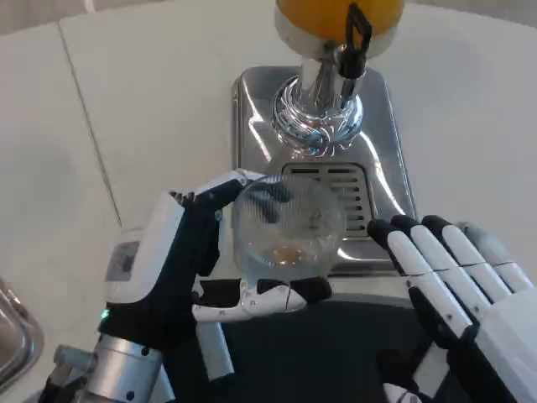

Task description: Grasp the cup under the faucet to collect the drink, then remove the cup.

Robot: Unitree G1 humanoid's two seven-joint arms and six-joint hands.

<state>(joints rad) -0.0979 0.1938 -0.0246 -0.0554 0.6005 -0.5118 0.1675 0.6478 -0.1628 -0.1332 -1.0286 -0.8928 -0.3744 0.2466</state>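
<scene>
One cup (287,231) — clear, round-bodied, see-through plastic or glass, with a small amber trace of liquid at the bottom. Held in front of the faucet (354,40), over the near edge of the slotted drip grille (340,195), slightly nearer than directly beneath the spout.

Left hand (180,269) wrapped around the cup: fingers (220,189) curling round its far side, thumb (277,295) pressed along the near side — grasping the cup. Right hand (453,273) just right of the cup, beside the grille's near right corner, fingers straight and apart, released, holding nothing, not touching the cup.

One dispenser: an orange-filled tank (336,13) at top, a black faucet lever on its front, a chrome pedestal (317,113) below, all standing on one silver drip tray (252,117). Tray set on the white bench (151,92). Two hands, one silver forearm, one cup, one faucet. At the left edge, well away from the faucet, part of a metal object (13,336), too cropped to identify.
</scene>
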